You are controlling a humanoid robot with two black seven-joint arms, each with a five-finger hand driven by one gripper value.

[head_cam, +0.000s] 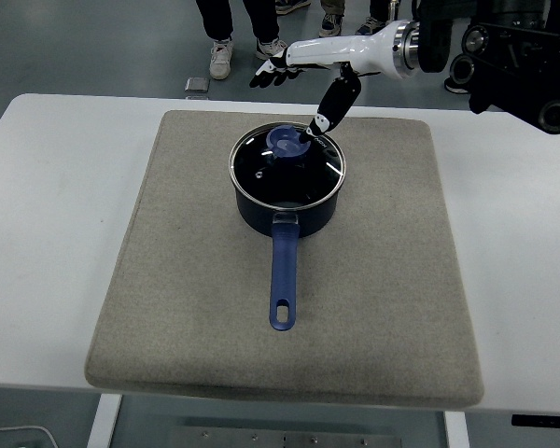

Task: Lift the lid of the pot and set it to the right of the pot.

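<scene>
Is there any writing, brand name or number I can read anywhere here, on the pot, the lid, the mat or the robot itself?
Hardly any can be read.
Pot, its glass lid and blue knob: only a little white lettering shows, by the lid's rim.
Grey mat and white table: plain.
Right hand and its arm: no legible marking; the dark housing behind it is too blurred to tell.
</scene>
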